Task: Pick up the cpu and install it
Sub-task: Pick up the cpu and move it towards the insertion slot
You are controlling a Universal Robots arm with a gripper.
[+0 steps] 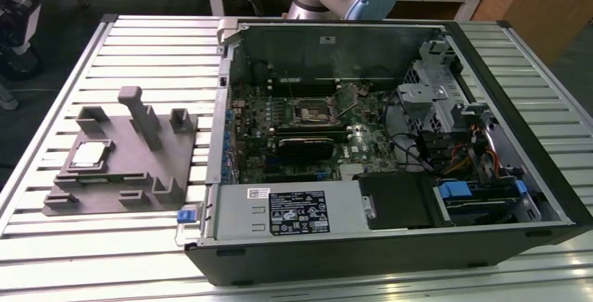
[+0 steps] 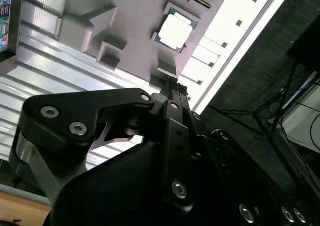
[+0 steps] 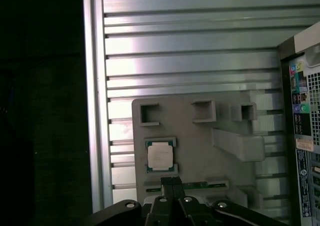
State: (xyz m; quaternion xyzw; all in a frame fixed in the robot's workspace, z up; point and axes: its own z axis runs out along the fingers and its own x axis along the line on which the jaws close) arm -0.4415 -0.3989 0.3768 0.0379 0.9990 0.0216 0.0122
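The claw (image 3: 172, 181) hangs closed, gripping nothing. The cpu (image 3: 160, 156) lies just ahead of its tips, seated in a locating recess of the tray (image 3: 195, 146).

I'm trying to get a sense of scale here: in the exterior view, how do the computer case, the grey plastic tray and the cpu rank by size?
1. computer case, by far the largest.
2. grey tray, clearly smaller than the case.
3. cpu, lying on that tray, much the smallest.
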